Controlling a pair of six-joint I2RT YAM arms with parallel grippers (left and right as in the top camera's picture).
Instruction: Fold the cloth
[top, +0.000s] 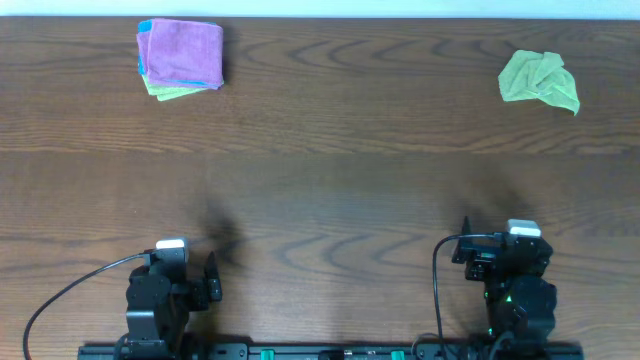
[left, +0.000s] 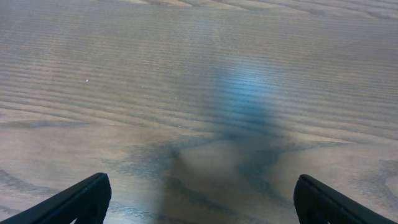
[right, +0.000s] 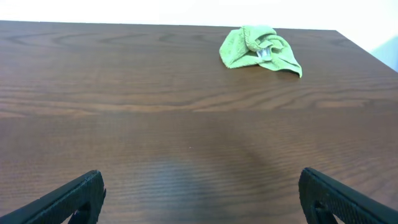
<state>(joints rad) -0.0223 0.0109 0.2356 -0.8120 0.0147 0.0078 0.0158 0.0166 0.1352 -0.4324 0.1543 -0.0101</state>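
The purple cloth (top: 183, 52) lay at the far left of the desk (top: 330, 180), already a neat square atop other cloths (top: 165, 93). The left claw (left: 202, 183) and right claw (right: 200, 176) both stood wide and empty at the near edge. Any further fold would probably call for the left claw to pinch the top layer alone.

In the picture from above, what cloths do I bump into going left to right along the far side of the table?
Folded purple microfibre cloth → crumpled lime-green cloth.
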